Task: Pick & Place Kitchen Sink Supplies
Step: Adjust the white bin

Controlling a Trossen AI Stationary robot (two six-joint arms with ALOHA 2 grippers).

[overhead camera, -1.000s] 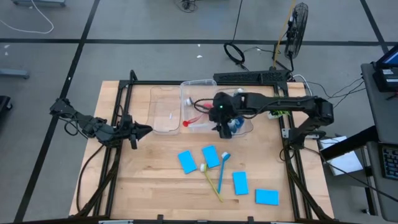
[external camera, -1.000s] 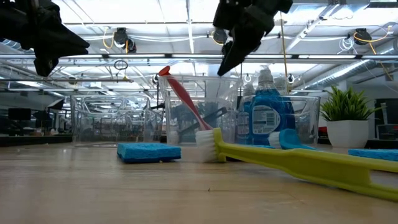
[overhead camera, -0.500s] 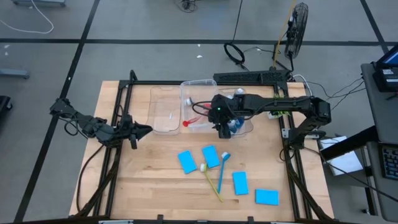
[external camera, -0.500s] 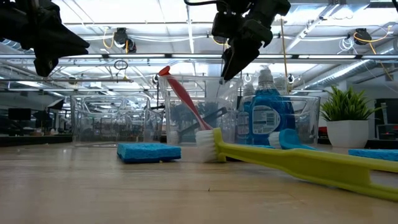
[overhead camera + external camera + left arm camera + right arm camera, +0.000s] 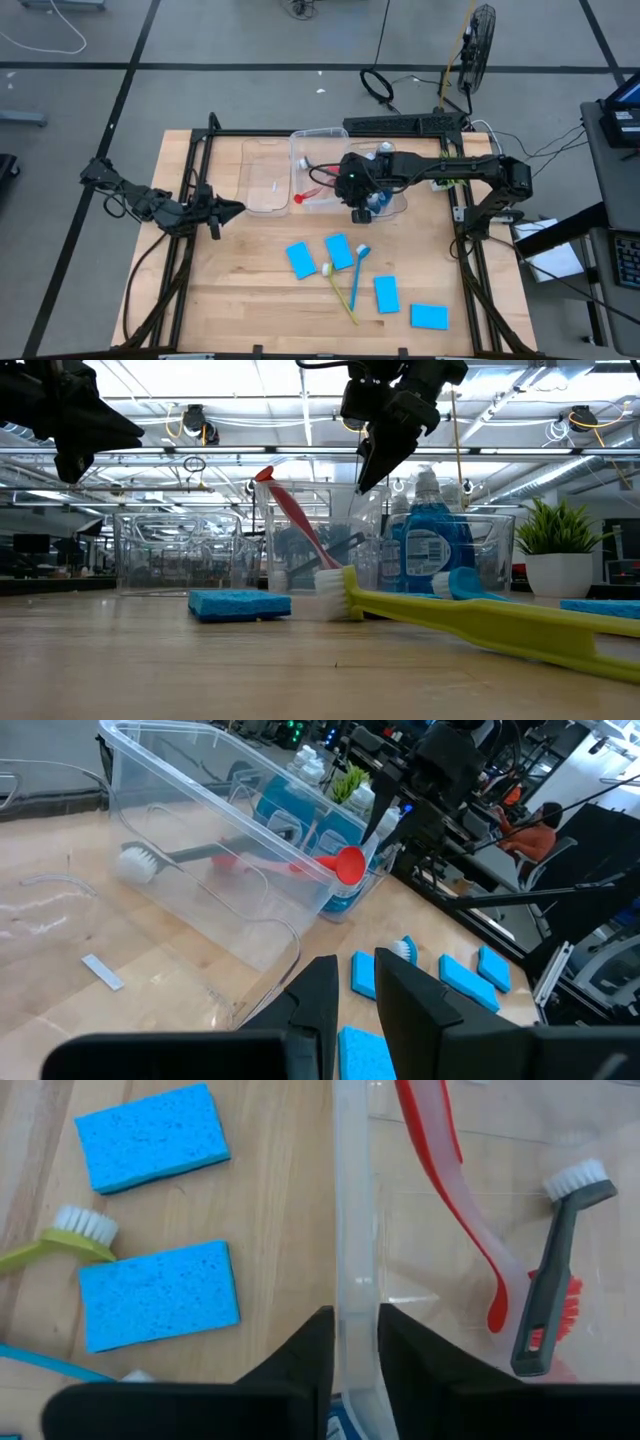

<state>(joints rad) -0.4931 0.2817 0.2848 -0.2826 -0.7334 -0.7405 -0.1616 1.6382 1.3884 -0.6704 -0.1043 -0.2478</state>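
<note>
- Right gripper [image 5: 354,1342] over the clear bin [image 5: 330,145]; fingers closed on the bin's near wall.
- Red brush [image 5: 452,1190] and grey brush [image 5: 553,1270] lie inside the bin; blue bottles [image 5: 428,542] stand in another clear container to its right.
- Sponges [image 5: 338,251], yellow-green brush [image 5: 338,290] and blue brush [image 5: 357,274] lie on the table in front of the bin.
- Left gripper [image 5: 232,210] waits left of the bin, jaws nearly closed, empty.

Red brush [image 5: 447,1200], grey brush [image 5: 555,1265], light-blue sponges [image 5: 152,1136].

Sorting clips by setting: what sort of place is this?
Likely a robotics lab or workshop, not a kitchen: a framed wooden table on concrete floor, a standing fan, exposed ceiling ducts.
</note>
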